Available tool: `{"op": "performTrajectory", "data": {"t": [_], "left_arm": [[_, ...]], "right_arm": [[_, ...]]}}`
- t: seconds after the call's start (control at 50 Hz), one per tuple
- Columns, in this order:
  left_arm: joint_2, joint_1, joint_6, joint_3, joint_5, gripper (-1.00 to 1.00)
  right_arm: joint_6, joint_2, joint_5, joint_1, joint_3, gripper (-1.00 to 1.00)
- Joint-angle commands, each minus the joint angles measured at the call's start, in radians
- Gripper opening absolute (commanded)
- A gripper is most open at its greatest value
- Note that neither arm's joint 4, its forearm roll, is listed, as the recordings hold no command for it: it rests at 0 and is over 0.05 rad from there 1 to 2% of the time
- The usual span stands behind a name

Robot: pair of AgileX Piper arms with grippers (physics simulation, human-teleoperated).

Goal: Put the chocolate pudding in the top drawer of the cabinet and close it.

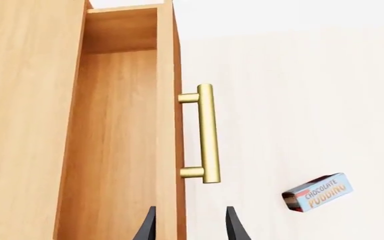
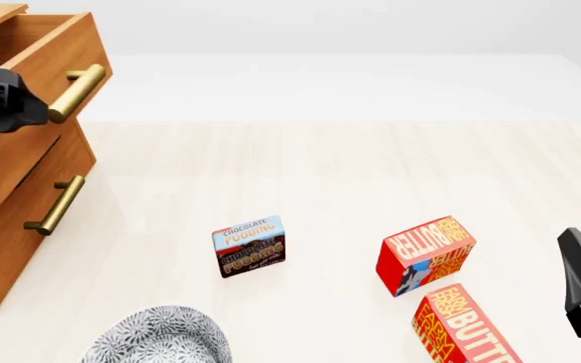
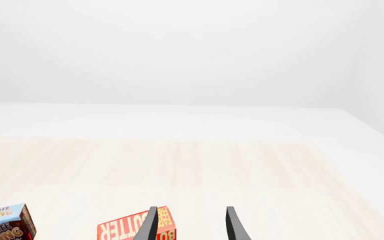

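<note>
front view: top drawer (image 2: 38, 68) pulled out, left hand (image 1: 190, 225) fingers apart and empty beside its handle (image 1: 205, 132); risk: right hand (image 3: 190, 225), also apart, knocks a butter box (image 2: 424, 255) reaching the chocolate pudding (image 2: 250, 246).

Bright, even, diffuse simulator light; faint soft shadows, no glare, sharp focus throughout.

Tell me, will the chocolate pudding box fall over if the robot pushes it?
Probably. The chocolate pudding stands upright on a narrow edge, so a nudge could tip it flat. It looks like stiff, flat-sided card, so it shouldn't roll or squash.
</note>
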Motion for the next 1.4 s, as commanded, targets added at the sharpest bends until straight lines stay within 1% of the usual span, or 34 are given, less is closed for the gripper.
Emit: {"op": "performTrajectory", "data": {"t": [0.02, 0.08, 0.4, 0.68, 0.9, 1.12, 1.26, 1.4], "left_arm": [[-0.008, -0.032, -0.003, 0.03, 0.013, 1.0], [-0.013, -0.043, -0.005, 0.029, 0.018, 1.0], [0.019, -0.074, -0.001, 0.056, -0.032, 1.0], [0.04, -0.107, -0.011, 0.071, -0.058, 1.0], [0.064, -0.117, -0.015, 0.092, -0.093, 1.0], [0.061, -0.151, -0.024, 0.1, -0.085, 1.0], [0.076, -0.17, -0.021, 0.11, -0.099, 1.0], [0.084, -0.188, -0.024, 0.093, -0.093, 1.0]], "right_arm": [[0.0, 0.0, 0.0, 0.0, 0.0, 1.0], [0.0, 0.0, 0.0, 0.0, 0.0, 1.0], [0.0, 0.0, 0.0, 0.0, 0.0, 1.0], [0.0, 0.0, 0.0, 0.0, 0.0, 1.0], [0.0, 0.0, 0.0, 0.0, 0.0, 1.0], [0.0, 0.0, 0.0, 0.0, 0.0, 1.0], [0.0, 0.0, 0.0, 0.0, 0.0, 1.0], [0.0, 0.0, 0.0, -0.001, 0.0, 1.0]]}}
